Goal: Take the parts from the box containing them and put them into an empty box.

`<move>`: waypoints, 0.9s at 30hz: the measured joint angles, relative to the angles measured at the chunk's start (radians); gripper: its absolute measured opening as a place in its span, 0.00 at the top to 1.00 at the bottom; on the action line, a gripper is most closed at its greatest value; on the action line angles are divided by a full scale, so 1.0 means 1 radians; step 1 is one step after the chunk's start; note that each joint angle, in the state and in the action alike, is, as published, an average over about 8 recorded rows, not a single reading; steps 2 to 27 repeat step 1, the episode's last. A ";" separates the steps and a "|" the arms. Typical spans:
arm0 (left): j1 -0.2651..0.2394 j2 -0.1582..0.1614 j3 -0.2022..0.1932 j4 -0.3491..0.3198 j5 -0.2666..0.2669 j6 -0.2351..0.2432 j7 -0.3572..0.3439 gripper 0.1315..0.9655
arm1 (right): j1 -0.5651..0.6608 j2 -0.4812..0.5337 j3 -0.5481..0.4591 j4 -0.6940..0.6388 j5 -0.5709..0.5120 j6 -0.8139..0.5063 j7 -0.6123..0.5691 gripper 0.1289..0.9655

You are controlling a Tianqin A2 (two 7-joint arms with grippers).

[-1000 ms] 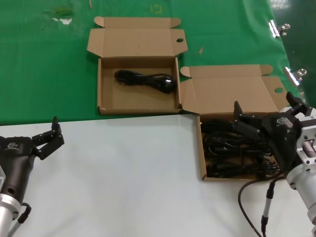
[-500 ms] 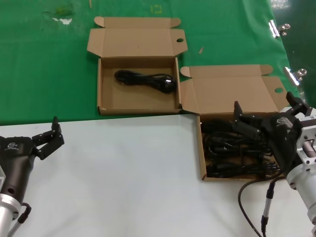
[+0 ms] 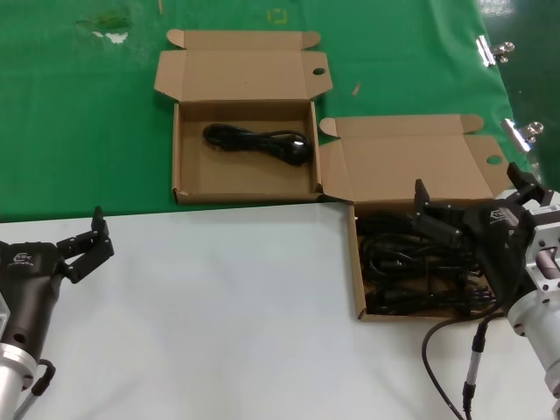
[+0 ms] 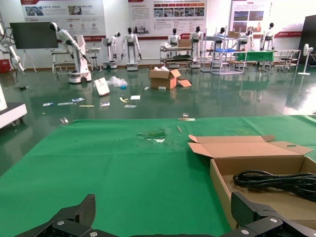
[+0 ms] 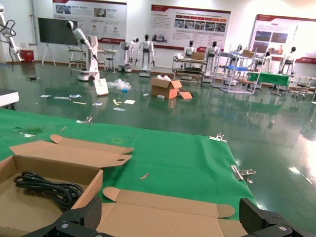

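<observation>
Nothing has moved since the earlier frames: our right gripper [image 3: 468, 203] hangs over the box containing the cords [image 3: 360, 262], fingers spread and grasping nothing, exactly where it was a second ago. Beneath it lie the black power cords [image 3: 411, 262], a tangle of looped bundles filling that box on the white tabletop [image 3: 227, 306]. We judge them light, limp and springy, likely to snag on one another; the safest hold looks like the middle of one bundle, across its gathered loops, not a plug. Close by, on the green cloth [image 3: 79, 131], the other box [image 3: 181, 149] already holds one cord bundle [image 3: 258, 140]. Our left gripper [image 3: 86, 249] waits spread and unladen at the table's near left.
</observation>
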 joint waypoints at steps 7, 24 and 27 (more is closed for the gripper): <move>0.000 0.000 0.000 0.000 0.000 0.000 0.000 0.00 | 0.000 0.000 0.000 0.000 0.000 0.000 0.000 0.00; 0.000 0.000 0.000 0.000 0.000 0.000 0.000 0.00 | 0.000 0.000 0.000 0.000 0.000 0.000 0.000 0.00; 0.000 0.000 0.000 0.000 0.000 0.000 0.000 0.00 | 0.000 0.000 0.000 0.000 0.000 0.000 0.000 0.00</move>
